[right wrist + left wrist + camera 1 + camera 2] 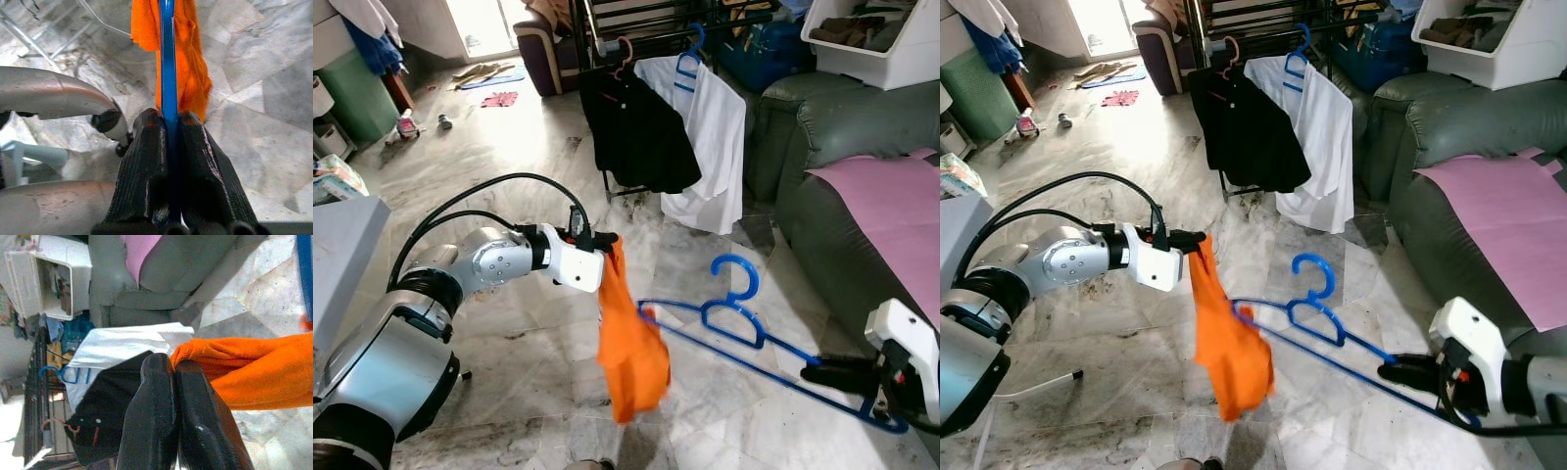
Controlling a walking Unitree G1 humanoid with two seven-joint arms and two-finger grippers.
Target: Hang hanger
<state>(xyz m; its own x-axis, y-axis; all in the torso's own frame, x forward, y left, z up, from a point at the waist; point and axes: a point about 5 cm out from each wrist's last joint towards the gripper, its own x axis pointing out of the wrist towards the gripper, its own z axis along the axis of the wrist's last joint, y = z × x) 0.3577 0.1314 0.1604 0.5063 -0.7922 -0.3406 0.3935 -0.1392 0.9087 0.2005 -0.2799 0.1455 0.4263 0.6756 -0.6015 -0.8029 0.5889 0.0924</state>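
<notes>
The right claw (818, 372) pinches one end of the blue hanger (744, 328), held low at about 5 o'clock. The left claw (604, 240) pinches the orange cloth (631, 343), whose hem touches the hanger's far tip. Dressing has barely begun (my guess); the rack (636, 24) at 12 o'clock waits.

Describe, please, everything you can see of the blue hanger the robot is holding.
The hanger is bright blue and looks like plastic, with a curled hook on top, a small inner loop beneath it and long thin arms. It is held nearly upright above the marble floor. The right end effector is shut on one end; the far tip reaches into the orange cloth, which hangs from the shut left end effector.
</notes>
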